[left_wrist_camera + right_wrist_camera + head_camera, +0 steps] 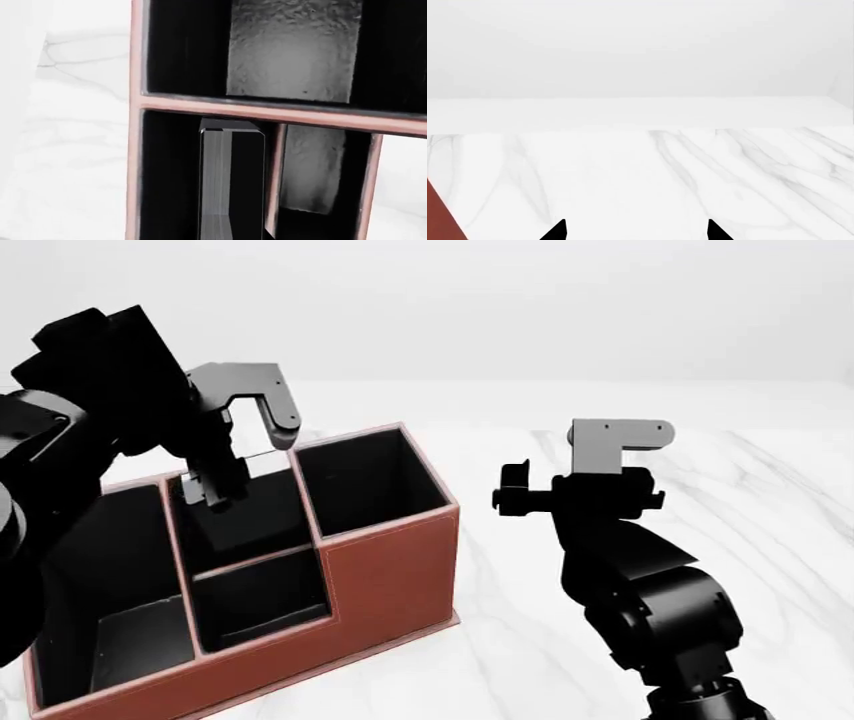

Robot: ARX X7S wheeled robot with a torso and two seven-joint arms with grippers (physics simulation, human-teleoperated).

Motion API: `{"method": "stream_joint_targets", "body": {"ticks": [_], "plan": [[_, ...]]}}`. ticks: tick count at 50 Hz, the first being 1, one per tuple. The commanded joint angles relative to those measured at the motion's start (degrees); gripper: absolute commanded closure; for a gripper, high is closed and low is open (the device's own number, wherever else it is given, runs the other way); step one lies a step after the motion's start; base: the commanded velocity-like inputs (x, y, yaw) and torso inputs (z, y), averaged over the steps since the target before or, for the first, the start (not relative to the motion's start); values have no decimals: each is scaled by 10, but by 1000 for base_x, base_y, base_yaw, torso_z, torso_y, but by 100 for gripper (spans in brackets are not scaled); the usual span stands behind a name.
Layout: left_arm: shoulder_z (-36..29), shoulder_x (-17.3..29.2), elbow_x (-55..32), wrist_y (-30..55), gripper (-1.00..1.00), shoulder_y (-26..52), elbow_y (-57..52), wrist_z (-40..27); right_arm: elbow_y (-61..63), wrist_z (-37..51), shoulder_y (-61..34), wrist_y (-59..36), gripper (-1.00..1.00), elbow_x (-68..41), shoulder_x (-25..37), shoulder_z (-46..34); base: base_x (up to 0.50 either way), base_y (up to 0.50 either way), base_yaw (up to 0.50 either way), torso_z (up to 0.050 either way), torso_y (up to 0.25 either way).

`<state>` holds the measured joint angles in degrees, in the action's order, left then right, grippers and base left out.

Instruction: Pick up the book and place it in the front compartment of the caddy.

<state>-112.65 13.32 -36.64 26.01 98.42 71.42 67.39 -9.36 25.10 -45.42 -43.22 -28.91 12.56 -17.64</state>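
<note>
The caddy [387, 570] is a reddish-brown box with black pockets at the near left of the table. My left gripper [214, 490] hangs over its middle column, shut on the book [254, 525], a thin black book. The book's lower end is down inside the middle pocket, behind the small front pocket. In the left wrist view the book [230, 175] shows white page edges and stands between the caddy's dividers [267, 111]; the fingertips just show at the bottom edge of that frame. My right gripper [636, 231] is open and empty, held above the table to the right of the caddy.
A white marble table [574, 640] stretches to the right of the caddy and back to a plain white wall. A corner of the caddy's wall [437, 220] shows at the edge of the right wrist view. The right arm [627, 580] stands apart from the caddy.
</note>
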Motion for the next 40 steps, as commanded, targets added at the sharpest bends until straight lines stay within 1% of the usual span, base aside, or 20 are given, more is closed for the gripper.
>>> {"method": "stream_joint_targets", "body": {"ticks": [1,28,40], "plan": [[37,-7,41,-13,100,-18,35,4,-11,-1,-2,7,-100,1,-1,-3,0,0,0,0,0],[241,-3,243,8,100,-81,35,18,-35,-1,-3,26,-100,4,-1,-7,0,0,0,0,1],[306,-5,304,12,100,-107,35,19,-34,0,-3,25,-100,0,1,-7,0,0,0,0,1]]}}
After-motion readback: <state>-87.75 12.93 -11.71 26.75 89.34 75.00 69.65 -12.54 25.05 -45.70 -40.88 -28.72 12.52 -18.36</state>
